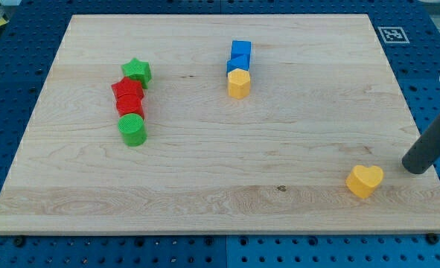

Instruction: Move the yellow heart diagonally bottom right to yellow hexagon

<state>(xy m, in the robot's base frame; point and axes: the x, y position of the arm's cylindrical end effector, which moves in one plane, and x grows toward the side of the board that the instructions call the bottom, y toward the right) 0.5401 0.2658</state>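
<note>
Near the view's bottom right corner of the wooden board (pixel 205 186) lies the yellow heart (pixel 365 181), flat on the wood and close to the bottom edge. Just to its right and slightly higher, my tip (pixel 415 168) rests on the board, near the heart but with a small gap of bare wood between them; I cannot see any contact. The rod rises from there toward the view's right edge, tilted up and to the right. It is a plain dark rod, with nothing to spread or pinch, and it holds no block.

Well apart from the heart, toward the view's top and a little right of centre, stands the yellow hexagon (pixel 238 83). Touching its upper side is a blue block (pixel 237 65) whose shape I cannot make out, and right above that sits a blue cube (pixel 241 50), the three forming a short column.

Farther to the view's left is another column: a green star (pixel 138 71) at the top, a red star (pixel 126 91) just below it, a second red block (pixel 130 106) of unclear shape pressed against that, and a green cylinder (pixel 132 129) at the bottom. A small black-and-white marker (pixel 393 34) sits on the blue perforated table (pixel 18 52) beyond the board's top right corner.
</note>
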